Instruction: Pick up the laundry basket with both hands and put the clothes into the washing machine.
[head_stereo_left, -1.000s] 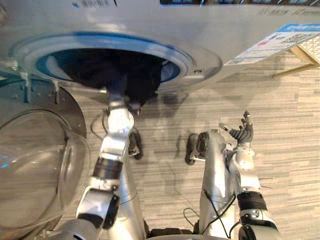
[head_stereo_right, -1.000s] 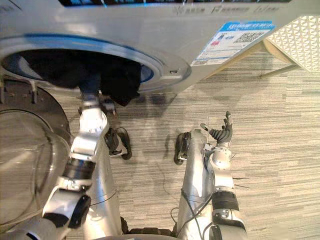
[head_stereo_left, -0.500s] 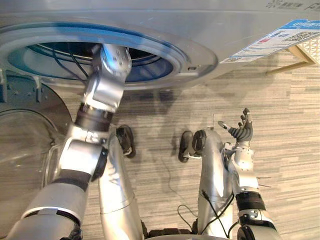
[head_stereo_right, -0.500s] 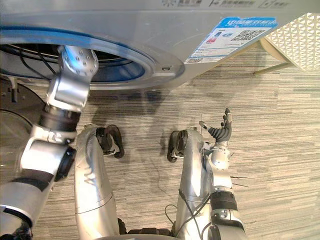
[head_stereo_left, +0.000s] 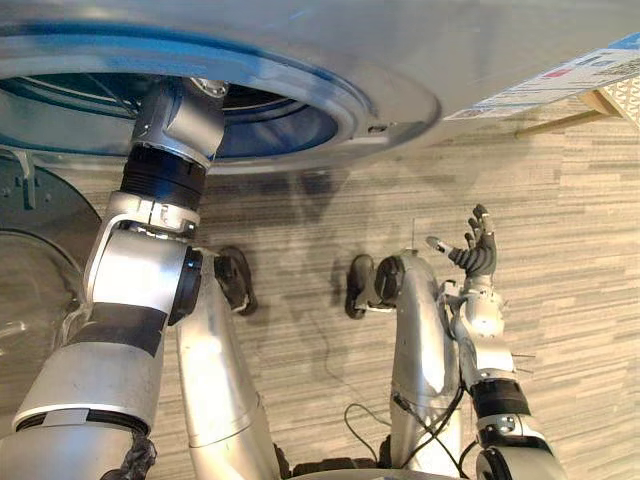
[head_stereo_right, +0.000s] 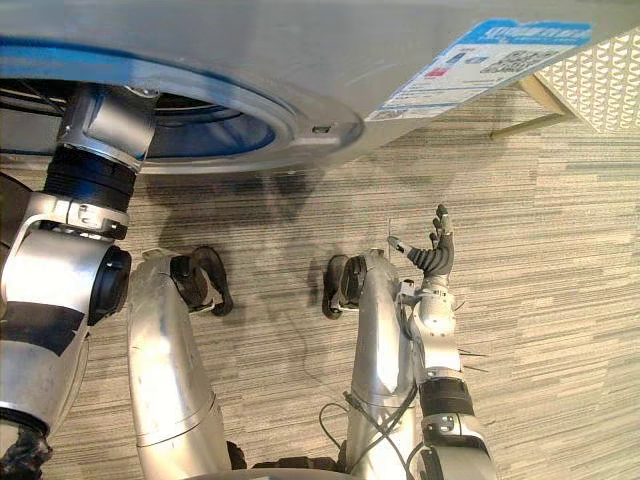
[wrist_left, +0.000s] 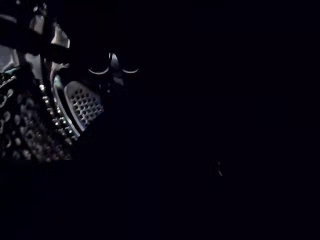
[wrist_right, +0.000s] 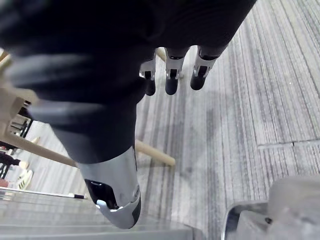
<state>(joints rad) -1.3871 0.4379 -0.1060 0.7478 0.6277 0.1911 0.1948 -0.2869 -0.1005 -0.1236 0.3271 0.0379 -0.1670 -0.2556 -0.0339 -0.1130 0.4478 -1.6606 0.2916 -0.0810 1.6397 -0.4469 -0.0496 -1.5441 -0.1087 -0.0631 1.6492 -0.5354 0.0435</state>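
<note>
The washing machine (head_stereo_left: 400, 40) fills the top of the eye views, its round door opening (head_stereo_left: 300, 115) ringed in silver and blue. My left arm (head_stereo_left: 170, 150) reaches through that opening, and its hand is hidden inside. Past it, the left wrist view is dark apart from the drum's perforated wall (wrist_left: 30, 130) and a pale paddle (wrist_left: 85, 105). My right hand (head_stereo_left: 475, 252) is held out low over the carpet, right of the machine's opening. It is open and empty, and its straight fingers (wrist_right: 171, 75) show in the right wrist view.
The machine's open door (head_stereo_left: 25, 200) with its glass bowl (head_stereo_left: 30, 290) swings out at the left, close to my left arm. A light wooden furniture leg (head_stereo_left: 570, 122) stands at the far right. Striped grey carpet (head_stereo_left: 580, 300) lies to the right.
My left arm has gone from the mouth of the drum deep into it. The dark clothes that hung at the opening are out of sight. The camera has shifted towards the machine.
</note>
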